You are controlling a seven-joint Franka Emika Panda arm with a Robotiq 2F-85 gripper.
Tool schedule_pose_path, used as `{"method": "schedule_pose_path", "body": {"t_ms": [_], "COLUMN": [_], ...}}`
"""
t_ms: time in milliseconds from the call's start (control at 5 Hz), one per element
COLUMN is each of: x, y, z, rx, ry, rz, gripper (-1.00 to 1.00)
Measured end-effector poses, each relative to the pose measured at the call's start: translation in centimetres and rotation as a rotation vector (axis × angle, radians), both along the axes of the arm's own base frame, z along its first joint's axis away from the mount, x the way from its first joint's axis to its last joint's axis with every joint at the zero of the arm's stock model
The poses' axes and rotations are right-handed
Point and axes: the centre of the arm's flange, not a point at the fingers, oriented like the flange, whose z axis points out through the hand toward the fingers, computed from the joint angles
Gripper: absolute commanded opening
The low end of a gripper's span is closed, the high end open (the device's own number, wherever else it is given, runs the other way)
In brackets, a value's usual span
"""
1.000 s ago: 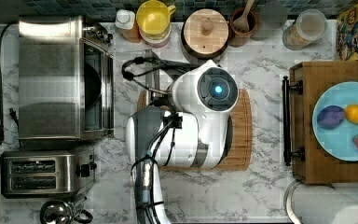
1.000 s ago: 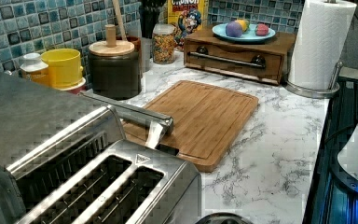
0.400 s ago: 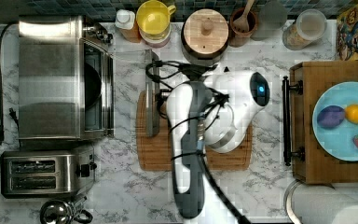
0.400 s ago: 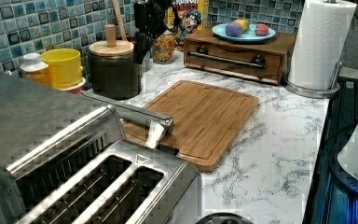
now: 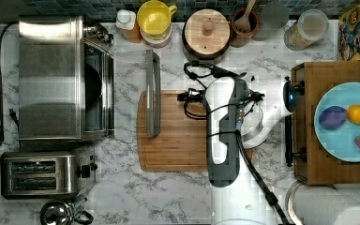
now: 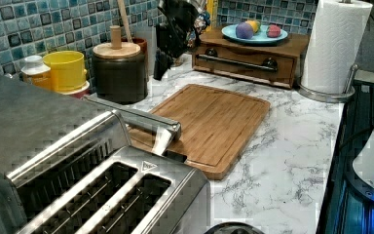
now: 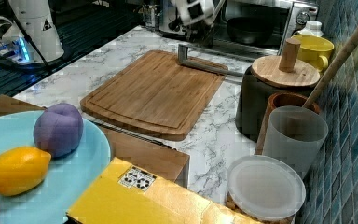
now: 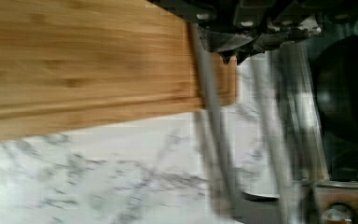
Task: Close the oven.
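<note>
Shiny steel covers the oven, a big box at the upper left of the top view. Its glass door lies flat and open, and the long bar handle rests over the left edge of the wooden cutting board. The inside is dark. Right of the handle, near the middle of the frame, is the gripper. Its fingers are almost pressed together.

A wooden cutting board lies on the marble counter, a two-slot toaster nearby.
</note>
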Motion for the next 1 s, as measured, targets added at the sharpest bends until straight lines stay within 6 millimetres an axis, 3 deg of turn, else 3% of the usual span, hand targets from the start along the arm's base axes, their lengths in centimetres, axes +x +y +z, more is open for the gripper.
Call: {"method": "schedule_pose_path", "body": {"t_ms": [200, 400, 1000], "x": [-0.2, -0.2, 2.0], "y": [-0.8, 0.3, 6.9], "z": [-3.1, -5.0, -6.2], "rx": [-0.018, -0.014, -0.05], "ry": [0.034, 0.026, -0.12], "rz": [-0.025, 0.026, 0.136], "gripper": [-1.0, -1.0, -1.0]}}
